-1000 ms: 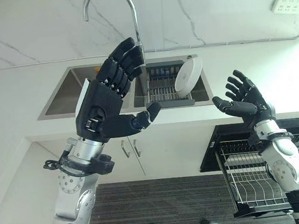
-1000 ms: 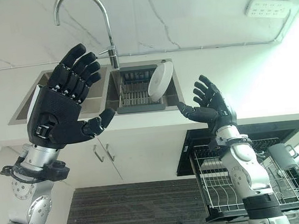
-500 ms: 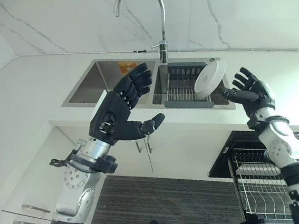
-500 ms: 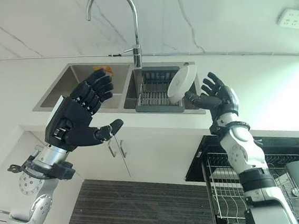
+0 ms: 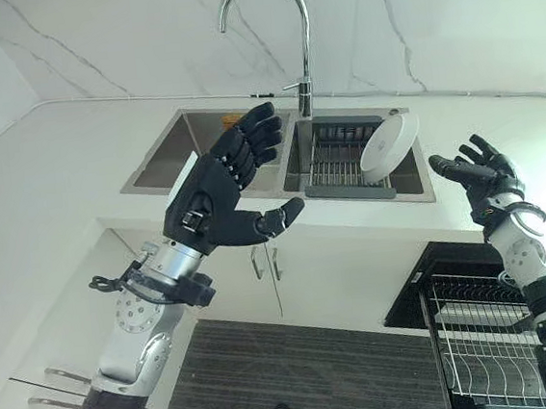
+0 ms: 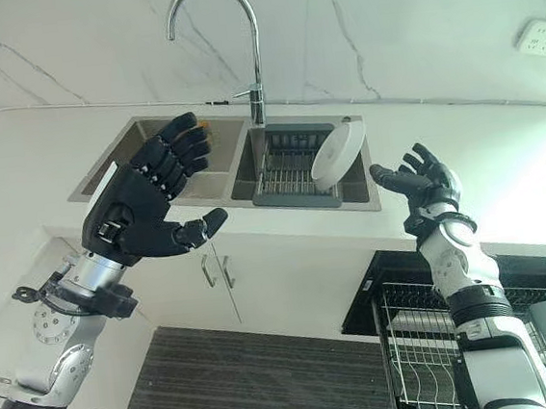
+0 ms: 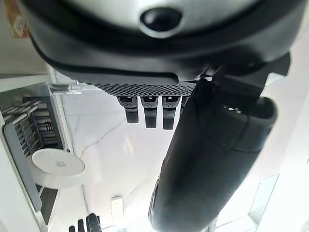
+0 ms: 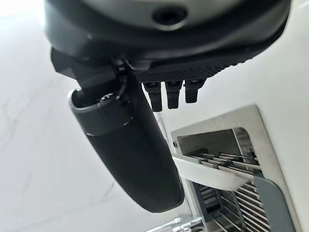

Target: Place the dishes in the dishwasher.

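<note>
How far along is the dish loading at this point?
Barely started. Done: the dishwasher rack is pulled out, and a grey mug can be made out in the part visible. In hand: nothing; the right hand is open beside the white plate, not touching it, and the left hand is open and raised. Left: grasp the plate leaning in the sink rack and carry it down.

Left arm enters from lower left, forearm raised steeply. Left hand held up, palm toward centre, fingers spread and near straight, thumb out sideways toward right. Holds nothing.

Right arm rises from lower right, wrist bent forward. Right hand raised, smaller in view, fingers splayed and relaxed, thumb pointing toward left. Holds nothing.

Hands well apart, palms roughly facing each other.
</note>
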Robot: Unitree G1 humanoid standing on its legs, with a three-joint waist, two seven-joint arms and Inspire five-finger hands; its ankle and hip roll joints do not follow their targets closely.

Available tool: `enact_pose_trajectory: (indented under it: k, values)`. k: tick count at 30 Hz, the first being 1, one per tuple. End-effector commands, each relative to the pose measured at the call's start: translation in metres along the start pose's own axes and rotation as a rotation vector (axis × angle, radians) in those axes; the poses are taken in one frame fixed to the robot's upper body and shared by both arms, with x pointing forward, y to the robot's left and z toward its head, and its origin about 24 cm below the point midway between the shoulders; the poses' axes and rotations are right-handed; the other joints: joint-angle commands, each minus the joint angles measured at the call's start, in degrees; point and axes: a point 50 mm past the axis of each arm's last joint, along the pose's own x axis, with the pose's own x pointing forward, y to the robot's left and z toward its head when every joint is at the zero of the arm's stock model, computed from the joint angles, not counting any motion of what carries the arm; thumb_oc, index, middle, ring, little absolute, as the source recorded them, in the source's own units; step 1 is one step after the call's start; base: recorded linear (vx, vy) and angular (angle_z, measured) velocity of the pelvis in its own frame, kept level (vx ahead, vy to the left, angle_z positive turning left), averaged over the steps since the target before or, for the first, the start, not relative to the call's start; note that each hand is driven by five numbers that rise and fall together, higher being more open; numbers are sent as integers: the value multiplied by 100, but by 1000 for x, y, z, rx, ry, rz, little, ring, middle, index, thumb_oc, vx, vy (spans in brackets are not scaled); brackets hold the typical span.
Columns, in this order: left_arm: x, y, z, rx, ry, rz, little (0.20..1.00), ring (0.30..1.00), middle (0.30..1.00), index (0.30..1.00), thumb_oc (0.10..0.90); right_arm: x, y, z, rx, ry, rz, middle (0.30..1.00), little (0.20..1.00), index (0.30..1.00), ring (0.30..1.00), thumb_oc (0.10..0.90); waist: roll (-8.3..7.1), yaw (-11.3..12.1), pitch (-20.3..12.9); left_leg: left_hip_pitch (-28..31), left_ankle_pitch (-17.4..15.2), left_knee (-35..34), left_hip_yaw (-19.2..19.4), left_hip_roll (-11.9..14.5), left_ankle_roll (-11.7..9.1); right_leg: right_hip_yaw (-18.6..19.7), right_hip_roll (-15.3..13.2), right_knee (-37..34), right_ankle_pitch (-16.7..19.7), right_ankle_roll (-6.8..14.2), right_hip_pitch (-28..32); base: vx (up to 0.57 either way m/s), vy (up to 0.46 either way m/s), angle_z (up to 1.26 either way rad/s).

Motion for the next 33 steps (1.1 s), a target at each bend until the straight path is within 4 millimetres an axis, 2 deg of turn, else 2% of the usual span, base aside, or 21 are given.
enact_pose_trajectory:
  k: [1,5,21,33]
  values:
    - [20,3,34,1,-188,-19,900,900,900,900,800,8,29,72,46,-244,122,900,900,900,900,800,-148,49,-539,301,-1261,331,-28,54,-242,5,10,-288,-529,463,285,0,0,0]
    - [21,4,34,-2,-181,-13,900,900,900,900,800,15,28,68,75,-171,135,900,900,900,900,800,-110,127,-581,278,-1202,331,-53,82,-289,-26,58,-288,-610,407,359,1,-2,3]
    - [17,8,31,-10,-163,5,900,900,900,900,800,23,37,72,61,-105,166,900,900,900,900,800,-80,310,-612,234,-1106,331,-130,102,-340,-137,99,-288,-728,326,474,0,3,3]
    - [17,11,33,-4,-148,4,900,900,900,900,800,26,32,64,80,-60,111,900,900,900,900,800,-40,373,-612,232,-1063,331,-145,118,-353,-217,80,-288,-764,310,564,10,-5,4]
